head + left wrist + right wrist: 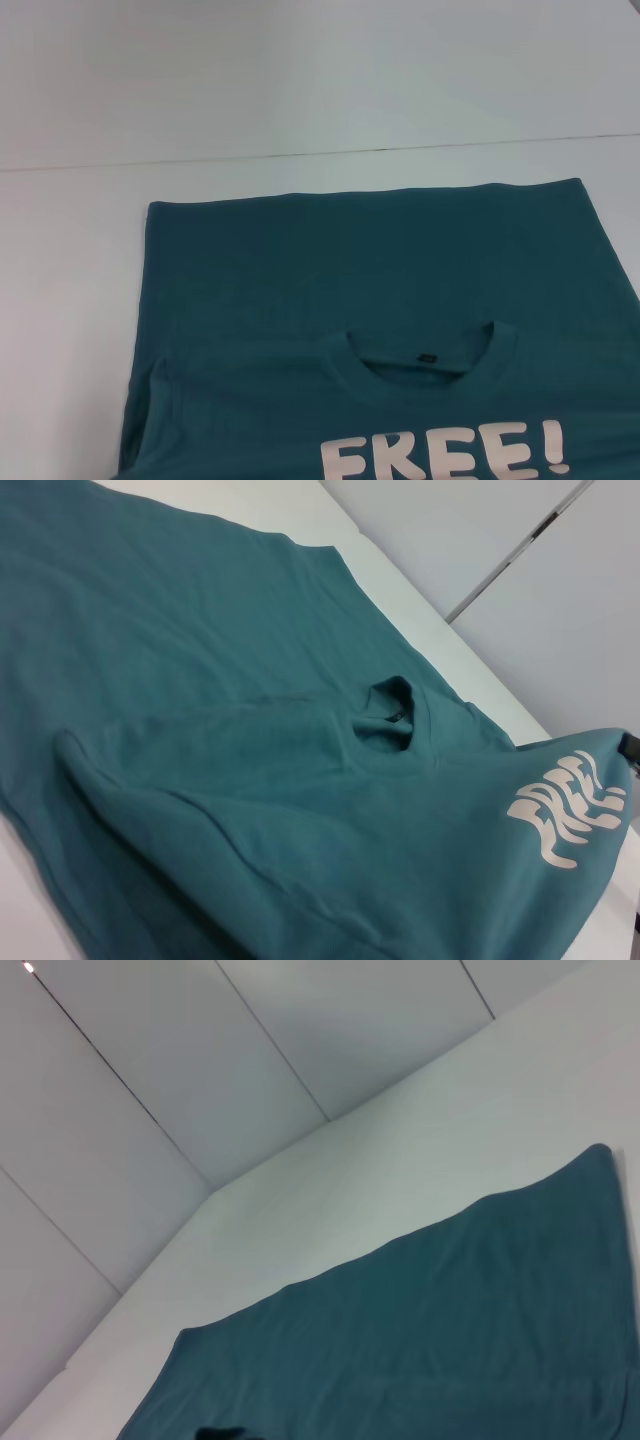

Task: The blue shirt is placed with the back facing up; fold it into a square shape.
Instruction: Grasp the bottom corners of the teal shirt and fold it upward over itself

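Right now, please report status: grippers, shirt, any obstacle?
A gripper's tip in view. Blue shirt on white table, collar end folded over, "FREE!" lettering facing up. No obstacle seen.

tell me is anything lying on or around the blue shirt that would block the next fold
Nothing visible does. The blue shirt lies on the white table with its collar end already folded over, lettering up. No other object shows on the cloth or table. A gripper's tip is in view.
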Motion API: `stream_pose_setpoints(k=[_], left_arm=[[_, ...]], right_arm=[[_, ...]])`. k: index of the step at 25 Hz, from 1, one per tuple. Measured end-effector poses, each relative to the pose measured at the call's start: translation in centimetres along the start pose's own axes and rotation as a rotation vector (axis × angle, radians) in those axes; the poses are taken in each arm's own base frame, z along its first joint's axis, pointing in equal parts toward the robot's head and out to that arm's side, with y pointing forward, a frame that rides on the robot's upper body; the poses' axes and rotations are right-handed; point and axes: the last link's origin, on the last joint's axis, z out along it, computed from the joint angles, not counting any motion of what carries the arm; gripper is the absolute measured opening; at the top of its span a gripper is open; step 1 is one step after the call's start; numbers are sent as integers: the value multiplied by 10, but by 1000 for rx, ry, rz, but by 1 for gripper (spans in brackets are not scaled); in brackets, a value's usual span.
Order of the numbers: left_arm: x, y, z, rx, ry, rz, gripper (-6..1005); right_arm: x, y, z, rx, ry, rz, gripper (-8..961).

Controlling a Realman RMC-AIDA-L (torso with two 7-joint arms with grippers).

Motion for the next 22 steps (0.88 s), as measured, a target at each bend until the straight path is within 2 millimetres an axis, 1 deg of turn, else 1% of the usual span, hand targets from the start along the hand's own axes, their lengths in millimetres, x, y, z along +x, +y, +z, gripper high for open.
stream_pose_setpoints(k=[3, 5, 8, 12, 14, 15, 16, 19, 22], left_arm=[[0, 0, 0, 0, 3, 0, 36], [5, -1, 0, 1, 16, 8, 36], [23, -5, 1, 10, 52, 43, 36], [63, -17, 7, 53, 104, 85, 36], [78, -22, 10, 72, 119, 97, 36], [91, -27, 14, 92, 131, 104, 36], [98, -29, 15, 106, 138, 108, 36], [124, -39, 24, 161, 167, 121, 36], [147, -50, 34, 241, 203, 127, 36]], right_arm=[[-5, -2, 1, 2, -7, -4, 63], [-9, -3, 3, 4, -20, -5, 62], [-19, -6, 10, 2, -53, -11, 62], [-37, -9, 26, -8, -95, -15, 62], [-48, -13, 37, -1, -112, -14, 63], [-53, -15, 44, 4, -121, -15, 63], [-59, -18, 52, 9, -127, -15, 63], [-76, -23, 80, 17, -128, -24, 62], [-90, -26, 115, 37, -121, -40, 62]])
